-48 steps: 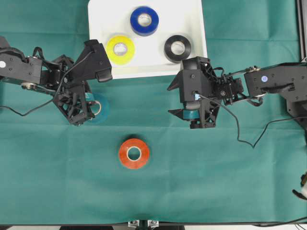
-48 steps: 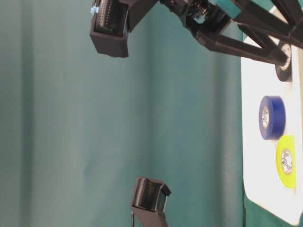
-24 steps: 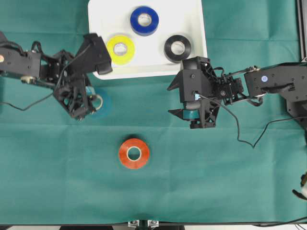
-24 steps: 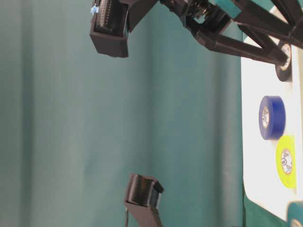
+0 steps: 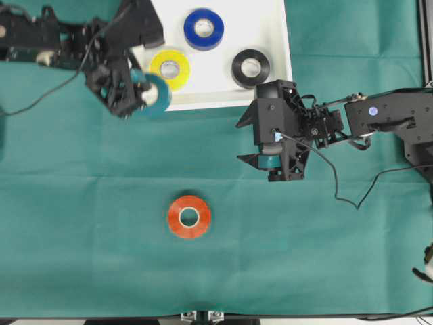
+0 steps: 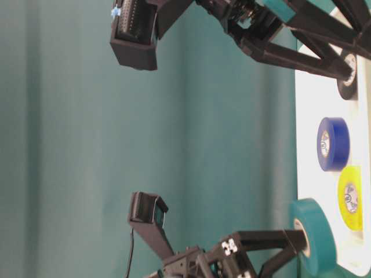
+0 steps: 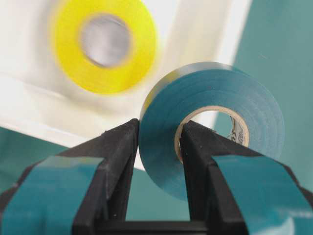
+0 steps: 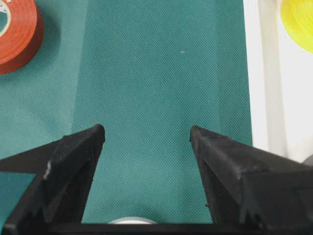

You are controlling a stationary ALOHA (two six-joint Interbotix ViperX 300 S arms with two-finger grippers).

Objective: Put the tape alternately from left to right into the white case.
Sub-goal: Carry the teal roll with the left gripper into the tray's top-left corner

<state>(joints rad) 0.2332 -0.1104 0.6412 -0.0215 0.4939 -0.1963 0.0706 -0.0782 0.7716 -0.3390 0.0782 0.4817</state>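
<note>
Three rolls (blue (image 5: 203, 29), yellow (image 5: 169, 70), black (image 5: 250, 68)) lie in the white case (image 5: 270, 27); left gripper (image 7: 157, 142) pinches the teal roll (image 7: 212, 127) over its near-left corner; orange-red roll (image 5: 189, 217) waits around the middle of the counter; right gripper (image 8: 146, 137) spread.

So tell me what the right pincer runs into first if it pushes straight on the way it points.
Nothing on the way: the right pincer stands open and empty, with only bare green cloth ahead between its fingers. The orange-red roll lies off to one side, the white case to the other. Depth is uncertain.
</note>
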